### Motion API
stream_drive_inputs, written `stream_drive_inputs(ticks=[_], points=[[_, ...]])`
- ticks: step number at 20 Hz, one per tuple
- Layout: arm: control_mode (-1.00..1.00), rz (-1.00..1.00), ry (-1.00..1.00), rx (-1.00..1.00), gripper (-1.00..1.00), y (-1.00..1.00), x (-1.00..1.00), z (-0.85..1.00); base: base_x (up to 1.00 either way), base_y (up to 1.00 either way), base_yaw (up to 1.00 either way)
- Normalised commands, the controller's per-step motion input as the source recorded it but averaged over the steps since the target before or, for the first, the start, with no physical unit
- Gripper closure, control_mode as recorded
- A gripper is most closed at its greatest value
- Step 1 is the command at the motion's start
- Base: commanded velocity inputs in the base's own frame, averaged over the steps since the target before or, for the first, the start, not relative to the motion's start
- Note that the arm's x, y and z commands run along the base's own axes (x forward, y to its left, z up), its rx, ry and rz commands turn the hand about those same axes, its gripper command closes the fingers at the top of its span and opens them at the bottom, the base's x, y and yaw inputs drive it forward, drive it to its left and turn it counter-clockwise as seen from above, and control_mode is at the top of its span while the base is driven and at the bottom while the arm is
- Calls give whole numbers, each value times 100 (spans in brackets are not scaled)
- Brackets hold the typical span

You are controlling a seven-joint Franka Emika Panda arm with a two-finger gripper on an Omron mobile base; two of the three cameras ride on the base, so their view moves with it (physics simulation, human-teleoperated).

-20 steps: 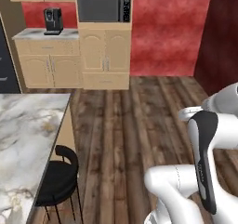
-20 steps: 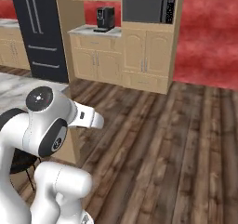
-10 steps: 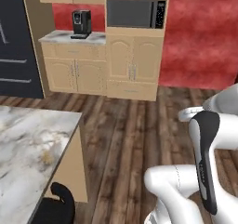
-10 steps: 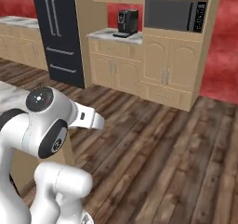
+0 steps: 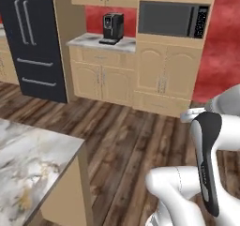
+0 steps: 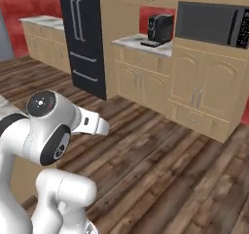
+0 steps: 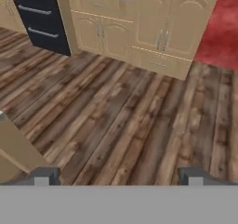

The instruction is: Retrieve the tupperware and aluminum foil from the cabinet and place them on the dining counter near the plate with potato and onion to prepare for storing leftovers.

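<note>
My gripper (image 7: 118,175) is open, its two dark fingertips (image 7: 44,175) set wide apart with nothing between them, pointing down and forward over bare wooden floor. A corner of the dining counter (image 5: 33,159), veined marble over a tan base, lies at the lower left of the left base view. Its tan side (image 7: 14,148) also edges into the hand view at the left. My arm stays folded close above the base (image 5: 206,164). The tupperware, the aluminum foil, the cabinet and the plate are out of view.
Ahead stands a black fridge (image 5: 33,42), then a marble wall counter with a coffee machine (image 5: 112,27). To their right, a built-in microwave (image 5: 173,18) sits over panelled tan cabinets (image 5: 164,79). Dark plank floor (image 5: 126,136) stretches between me and them. A red wall (image 5: 225,42) is at the right.
The whole picture has slid rightward and grown nearer as the base moves: the fridge has come in, and the stool has left view. The arm holds its pose and the gripper stays open.
</note>
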Motion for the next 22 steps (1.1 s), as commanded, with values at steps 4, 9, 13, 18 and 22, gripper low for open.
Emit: stream_drive_inputs(ticks=[4, 9, 13, 18, 22], points=[[100, 0, 0, 0, -100, 0, 0, 0, 100, -45, 44], [100, 0, 0, 0, -100, 0, 0, 0, 100, -36, 47], [100, 0, 0, 0, -100, 0, 0, 0, 100, -29, 51], [100, 0, 0, 0, -100, 0, 0, 0, 100, -20, 55], [100, 0, 0, 0, -100, 0, 0, 0, 100, -12, 55]])
